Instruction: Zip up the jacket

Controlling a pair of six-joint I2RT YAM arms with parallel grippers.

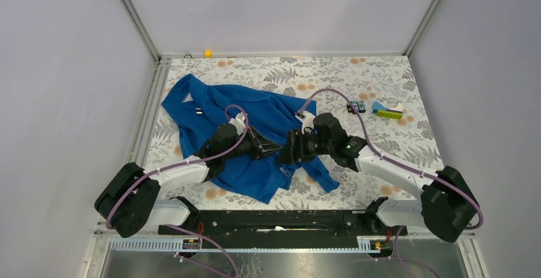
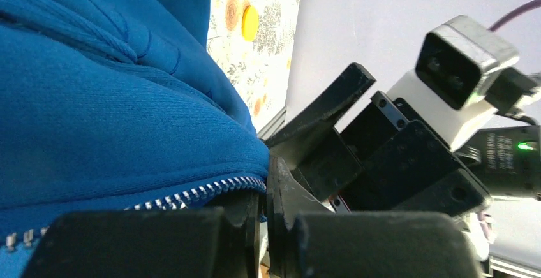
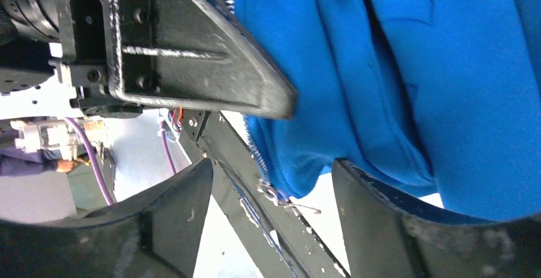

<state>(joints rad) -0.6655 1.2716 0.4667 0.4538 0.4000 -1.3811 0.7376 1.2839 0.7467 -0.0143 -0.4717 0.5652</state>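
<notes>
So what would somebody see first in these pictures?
A big blue jacket lies crumpled in the middle of the flowery table. Two black robot arms meet right over it. The left tool pinches the cloth by the zipper, and the right tool is wide open around the zipper's end.

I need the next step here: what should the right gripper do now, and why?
Probably close the right gripper: its jaws stand open around the zipper edge of the jacket, the silvery pull hanging between them, while the left gripper seems clamped on the fabric.
</notes>
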